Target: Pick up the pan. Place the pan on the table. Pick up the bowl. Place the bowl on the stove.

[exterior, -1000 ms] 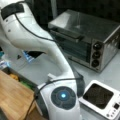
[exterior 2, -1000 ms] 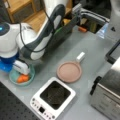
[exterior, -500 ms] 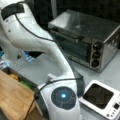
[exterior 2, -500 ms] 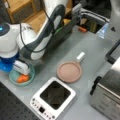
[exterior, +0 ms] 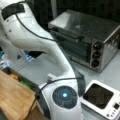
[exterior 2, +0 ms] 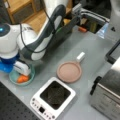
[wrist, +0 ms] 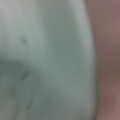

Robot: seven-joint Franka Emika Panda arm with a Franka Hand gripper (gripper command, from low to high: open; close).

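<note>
In a front view the pinkish-brown pan lies flat on the grey table, its white handle pointing toward the top. The stove stands just below it with nothing on its black top; the stove also shows at the other view's bottom right. The teal bowl sits at the left edge with an orange thing inside. My gripper hangs low over the bowl, its white body covering the far rim. A pale greenish surface fills the wrist view at very close range.
A large silver toaster oven with black knobs stands behind the stove, and the toaster oven takes up the other view's right side. A light wooden box sits beside the arm's base. My arm's elbow arches over the table's left half.
</note>
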